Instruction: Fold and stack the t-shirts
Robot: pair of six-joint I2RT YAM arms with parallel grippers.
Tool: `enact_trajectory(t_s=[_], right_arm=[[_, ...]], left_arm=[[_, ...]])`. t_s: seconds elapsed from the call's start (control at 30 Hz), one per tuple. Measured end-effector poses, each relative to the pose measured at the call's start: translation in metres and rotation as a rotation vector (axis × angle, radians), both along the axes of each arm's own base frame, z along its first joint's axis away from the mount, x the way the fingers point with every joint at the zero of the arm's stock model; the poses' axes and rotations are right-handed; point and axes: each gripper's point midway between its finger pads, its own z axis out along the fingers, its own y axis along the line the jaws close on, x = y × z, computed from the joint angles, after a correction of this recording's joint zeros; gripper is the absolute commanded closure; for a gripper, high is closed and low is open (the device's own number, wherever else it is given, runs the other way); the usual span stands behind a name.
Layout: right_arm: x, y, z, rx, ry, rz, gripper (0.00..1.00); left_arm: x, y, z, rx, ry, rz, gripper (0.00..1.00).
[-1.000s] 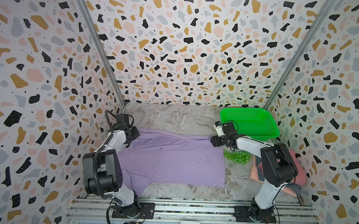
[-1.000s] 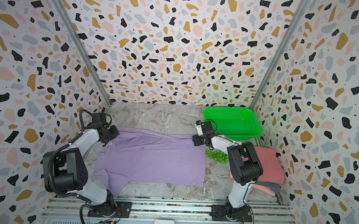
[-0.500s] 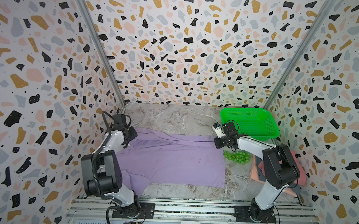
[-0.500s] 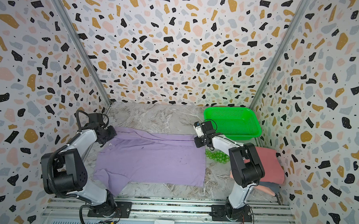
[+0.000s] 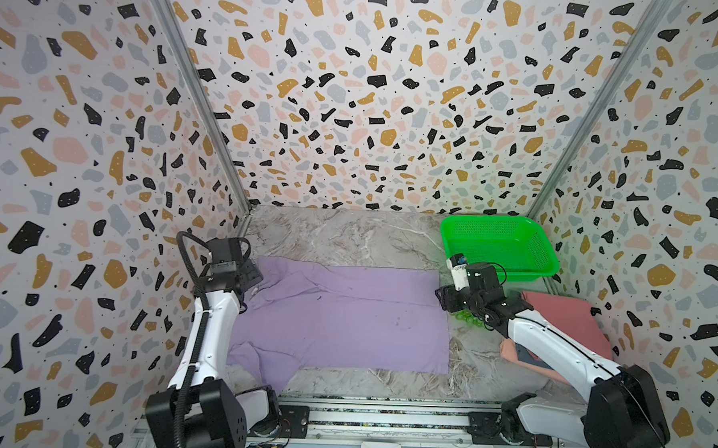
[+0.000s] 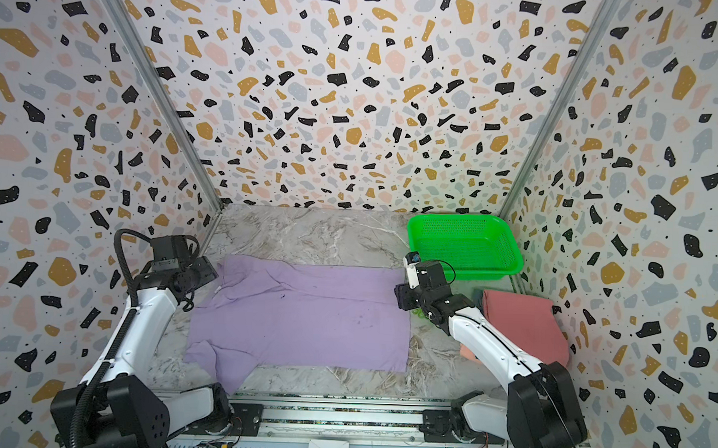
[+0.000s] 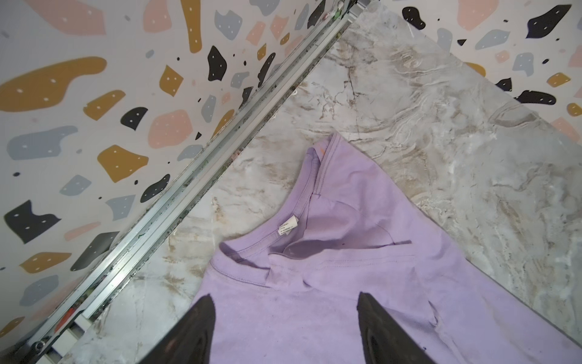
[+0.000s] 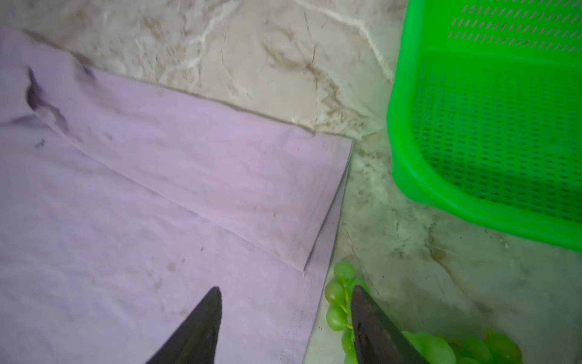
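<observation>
While left pincer (image 7: 285, 296) & right pincer (image 8: 285, 287) both stood open, holding nothing, purple shirt (image 5: 345, 316) lay flat mid-tabletop (image 5: 348, 233), far edge folded over; right pincer risked snagging grapes (image 8: 335, 316) just beside hem.

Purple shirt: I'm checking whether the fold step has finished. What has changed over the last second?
The left gripper and right gripper have opened, letting go of the purple shirt, and drawn back a little from its far edge toward the near side. The shirt still lies spread out; the green basket and the folded pink shirt have not moved.
</observation>
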Motion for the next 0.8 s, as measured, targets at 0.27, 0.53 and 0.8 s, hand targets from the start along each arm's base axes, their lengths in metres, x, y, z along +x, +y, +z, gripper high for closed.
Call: enact_trajectory(t_s=[0.27,0.53,0.8], right_arm=[[0.036,0.041,-0.023,0.122,0.092,-0.016,0.37],[0.054,0.092,-0.069,0.134,0.204,0.047,0.4],[0.049,0.101,-0.11,0.108,0.299,0.043,0.41]], left_arm=[[0.039,-0.024,-0.069,-0.191,0.103,-0.107,0.27],[0.065,-0.043,-0.103,-0.313,0.103,-0.143,0.27],[0.078,-0.044,-0.149,-0.363,0.159,-0.122,0.27]])
